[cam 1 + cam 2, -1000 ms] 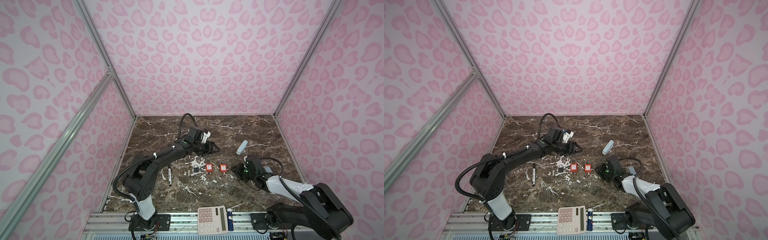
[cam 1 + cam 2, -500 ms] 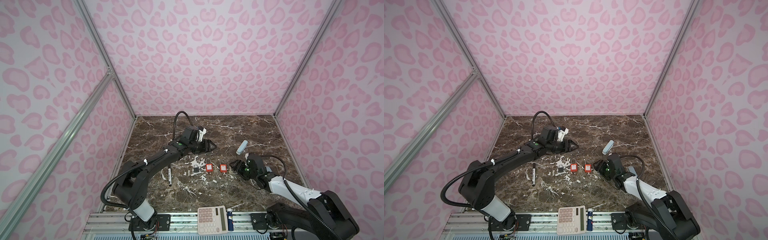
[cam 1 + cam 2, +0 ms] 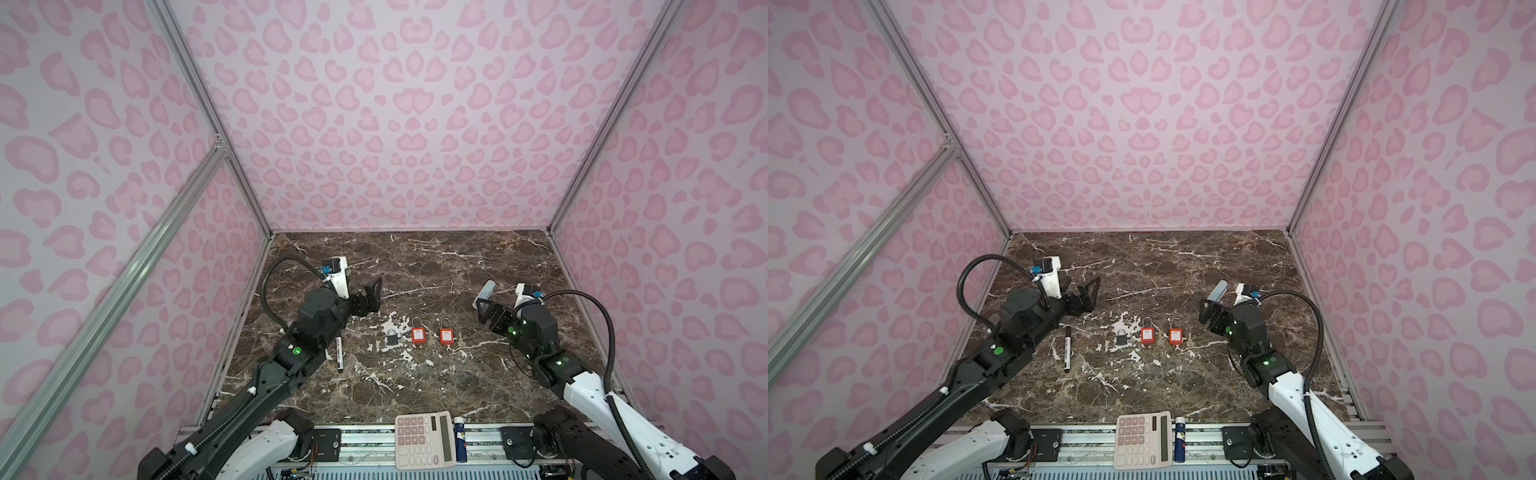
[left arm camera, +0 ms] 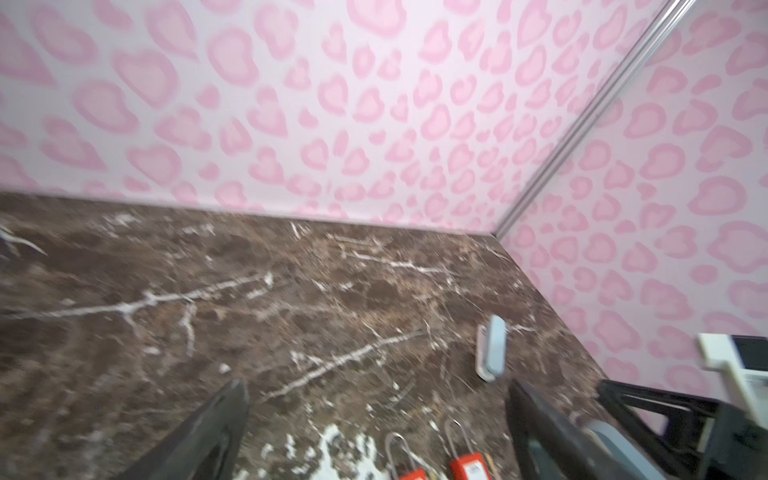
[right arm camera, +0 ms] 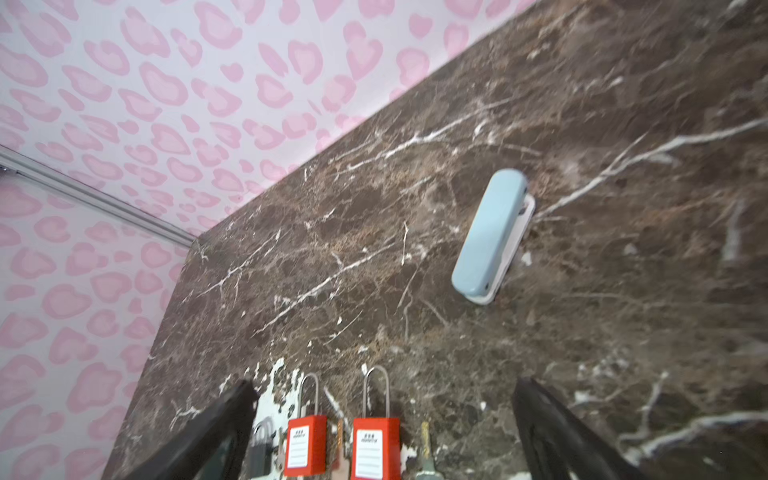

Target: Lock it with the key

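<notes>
Padlock row [image 3: 1147, 335] lies mid marble table [image 3: 436, 266]. Left gripper [image 3: 376, 296], right gripper [image 3: 483, 313]: your jaws spread wide, empty, flanking row. Calculator [image 3: 424, 440] at front edge. Stapler [image 3: 485, 289] just behind right gripper. Marker [image 3: 339, 353] by left arm [image 3: 291, 359]. Blue tube [image 3: 459, 440] beside calculator. Row: grey padlock [image 3: 391, 337], left red padlock [image 3: 418, 335], right red padlock [image 3: 446, 336]; key [image 5: 339, 446] between reds, second key [image 5: 425, 444] at right end. Since second ago, both grippers drawn back from row, jaws wider.

Red padlocks [image 5: 305, 446] and key [image 5: 426, 449] cut off at the right wrist view's edge, labels illegible.
</notes>
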Motion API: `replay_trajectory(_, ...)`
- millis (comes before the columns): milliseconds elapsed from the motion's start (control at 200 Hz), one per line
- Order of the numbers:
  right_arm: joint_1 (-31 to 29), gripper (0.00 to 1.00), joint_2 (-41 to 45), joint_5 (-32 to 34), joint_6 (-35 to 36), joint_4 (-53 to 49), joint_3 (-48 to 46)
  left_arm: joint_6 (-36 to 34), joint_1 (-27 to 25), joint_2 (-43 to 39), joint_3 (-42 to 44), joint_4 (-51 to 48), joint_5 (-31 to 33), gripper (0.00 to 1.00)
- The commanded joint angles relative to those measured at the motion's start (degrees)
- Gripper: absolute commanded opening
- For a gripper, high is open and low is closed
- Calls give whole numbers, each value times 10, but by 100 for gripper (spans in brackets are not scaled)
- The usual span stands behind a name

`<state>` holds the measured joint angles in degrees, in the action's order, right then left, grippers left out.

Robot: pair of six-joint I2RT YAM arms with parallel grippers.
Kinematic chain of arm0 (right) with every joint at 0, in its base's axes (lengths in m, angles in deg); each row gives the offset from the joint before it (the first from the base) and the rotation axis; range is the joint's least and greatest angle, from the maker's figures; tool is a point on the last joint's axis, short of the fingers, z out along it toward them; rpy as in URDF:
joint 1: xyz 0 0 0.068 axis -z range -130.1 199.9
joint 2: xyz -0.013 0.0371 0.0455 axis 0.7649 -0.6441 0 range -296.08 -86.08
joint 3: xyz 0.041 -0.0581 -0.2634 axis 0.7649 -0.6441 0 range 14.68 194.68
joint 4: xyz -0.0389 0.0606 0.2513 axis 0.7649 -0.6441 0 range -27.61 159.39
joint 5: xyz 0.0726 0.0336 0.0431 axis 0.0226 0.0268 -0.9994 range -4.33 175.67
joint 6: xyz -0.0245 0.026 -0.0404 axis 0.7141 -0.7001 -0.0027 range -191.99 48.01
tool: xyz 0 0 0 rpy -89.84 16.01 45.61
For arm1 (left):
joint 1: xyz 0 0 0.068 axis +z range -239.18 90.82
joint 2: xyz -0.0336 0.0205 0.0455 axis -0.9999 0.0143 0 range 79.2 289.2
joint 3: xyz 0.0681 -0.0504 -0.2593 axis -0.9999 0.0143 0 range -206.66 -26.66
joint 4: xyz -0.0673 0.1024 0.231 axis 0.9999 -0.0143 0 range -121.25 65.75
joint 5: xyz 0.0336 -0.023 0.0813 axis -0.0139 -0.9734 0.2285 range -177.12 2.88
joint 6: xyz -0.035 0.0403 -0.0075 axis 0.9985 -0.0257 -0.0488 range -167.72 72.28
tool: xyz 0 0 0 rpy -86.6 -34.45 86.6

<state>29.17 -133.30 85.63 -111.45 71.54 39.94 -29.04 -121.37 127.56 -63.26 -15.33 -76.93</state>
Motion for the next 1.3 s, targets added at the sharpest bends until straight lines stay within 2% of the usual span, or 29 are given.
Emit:
replay_trajectory(0, 14, 98, 3, 36, 75, 40, -8, -149, 2, -55, 51, 108, 105, 97)
replay_trajectory(60, 20, 98, -3, 36, 116, 67, -16, -191, 4, -72, 67, 91, 127, 97)
replay_trajectory(125, 26, 98, -14, 60, 158, 86, -20, -208, 6, -89, 82, 86, 170, 97)
replay_trajectory(225, 45, 98, -27, 94, 214, 121, -31, -239, 24, -120, 120, 113, 203, 97)
replay_trajectory(310, 69, 98, -41, 109, 251, 165, -53, -256, 73, -133, 149, 110, 176, 97)
replay_trajectory(380, 92, 98, -62, 144, 261, 189, -60, -229, 103, -119, 152, 72, 200, 97)
replay_trajectory(435, 109, 98, -81, 170, 270, 213, -65, -217, 121, -112, 168, 73, 194, 97)
replay_trajectory(555, 149, 98, -134, 175, 284, 267, -70, -187, 160, -108, 250, 204, 159, 97)
replay_trajectory(645, 164, 98, -191, 168, 287, 321, -71, -166, 204, -61, 299, 309, 134, 97)
replay_trajectory(730, 165, 98, -248, 166, 293, 384, -73, -178, 235, 4, 308, 360, 99, 97)
replay_trajectory(815, 167, 99, -304, 179, 293, 380, -44, -168, 255, 61, 313, 416, 76, 97)
replay_trajectory(880, 167, 99, -315, 174, 313, 334, -15, -161, 268, 110, 319, 473, 57, 97)
replay_trajectory(980, 167, 99, -315, 173, 362, 426, -48, -160, 285, 192, 312, 548, 25, 98)
replay_trajectory(1035, 178, 99, -316, 154, 365, 499, -81, -171, 294, 220, 295, 554, -3, 98)
replay_trajectory(1090, 200, 99, -324, 122, 350, 514, -91, -172, 303, 257, 279, 563, -15, 98)
replay_trajectory(1230, 214, 99, -407, 97, 343, 654, -122, -164, 322, 361, 255, 631, -55, 98)
replay_trajectory(1265, 214, 100, -430, 84, 355, 690, -122, -164, 323, 347, 232, 563, -51, 97)
replay_trajectory(1295, 212, 99, -424, 70, 360, 662, -113, -160, 324, 351, 211, 520, -45, 97)
